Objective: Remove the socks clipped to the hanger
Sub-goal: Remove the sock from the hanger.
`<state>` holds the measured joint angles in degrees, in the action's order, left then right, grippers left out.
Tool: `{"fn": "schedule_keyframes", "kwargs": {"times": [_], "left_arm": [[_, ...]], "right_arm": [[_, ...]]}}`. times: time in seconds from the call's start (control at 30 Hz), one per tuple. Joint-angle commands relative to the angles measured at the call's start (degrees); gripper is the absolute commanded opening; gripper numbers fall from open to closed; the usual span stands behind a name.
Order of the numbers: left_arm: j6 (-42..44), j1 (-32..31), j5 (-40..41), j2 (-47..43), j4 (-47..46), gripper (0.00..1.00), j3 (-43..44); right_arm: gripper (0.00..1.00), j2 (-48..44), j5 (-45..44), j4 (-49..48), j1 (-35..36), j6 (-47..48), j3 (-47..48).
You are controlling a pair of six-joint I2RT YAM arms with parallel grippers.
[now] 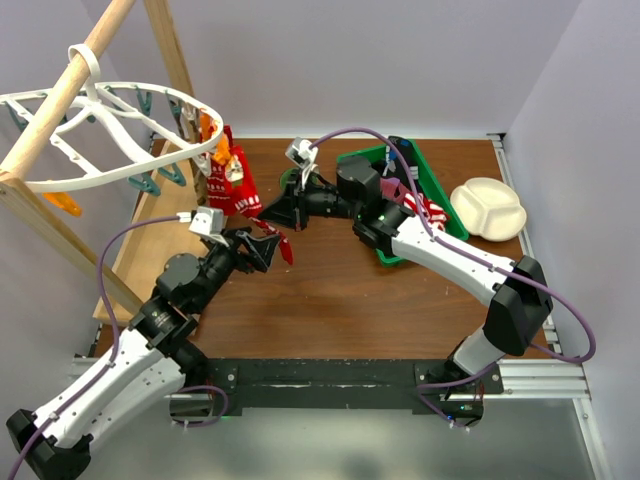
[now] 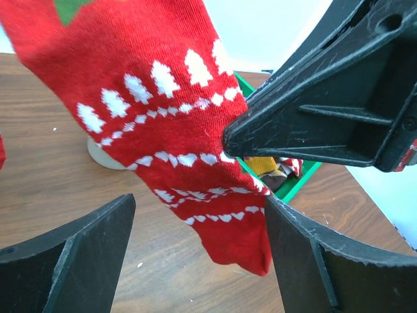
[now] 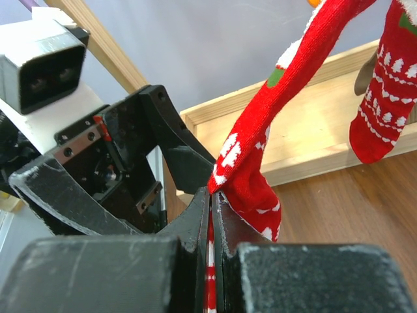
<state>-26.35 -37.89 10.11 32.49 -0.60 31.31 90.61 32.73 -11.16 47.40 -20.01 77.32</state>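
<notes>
The white oval hanger (image 1: 125, 170) hangs from a wooden pole at the upper left, with red-and-white socks (image 1: 228, 178) clipped at its right rim. One red sock (image 3: 260, 137) stretches down from there, and my right gripper (image 3: 212, 195) is shut on its lower part. In the left wrist view, that sock's toe (image 2: 241, 241) dangles between the spread fingers of my left gripper (image 2: 199, 244), which is open and close to the fabric on its right side. My right gripper's tip (image 2: 260, 134) pinches the sock just above. A second red sock (image 3: 384, 98) hangs beside it.
A green bin (image 1: 445, 205) holding several socks stands at the right of the brown table, with a white divided plate (image 1: 488, 208) beyond it. The wooden frame's slanted poles (image 1: 60, 105) and its pale base board (image 1: 150, 230) stand at the left.
</notes>
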Motion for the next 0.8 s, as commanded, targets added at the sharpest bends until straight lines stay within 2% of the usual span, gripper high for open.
{"fn": "schedule_keyframes", "kwargs": {"times": [0.0, 0.43, 0.53, 0.63, 0.73, 0.77], "left_arm": [[0.1, 0.4, 0.6, 0.6, -2.6, 0.86, 0.2], [-1.6, 0.4, 8.3, 2.7, -9.0, 0.82, -1.0], [-1.7, 0.4, 9.0, 2.4, -9.9, 0.73, -2.0], [-1.8, 0.4, 9.8, 1.8, -10.5, 0.59, -2.7], [-1.4, 0.4, 10.4, 1.0, -10.7, 0.43, -3.1], [-1.2, 0.4, 10.3, 0.8, -10.9, 0.32, -3.1]], "right_arm": [[0.00, -0.8, 0.7, -1.1, 0.8, 0.3, 1.1], [0.00, -1.0, 0.3, -0.9, 2.7, 0.1, 1.3], [0.00, -0.9, 0.2, -0.9, 2.9, -0.2, 1.8], [0.00, -0.3, 0.1, -0.9, 3.2, -0.3, 2.4], [0.00, 0.3, -0.1, -1.0, 3.5, -0.4, 2.9], [0.00, 0.4, -0.1, -0.9, 3.6, -0.4, 3.1]]}}
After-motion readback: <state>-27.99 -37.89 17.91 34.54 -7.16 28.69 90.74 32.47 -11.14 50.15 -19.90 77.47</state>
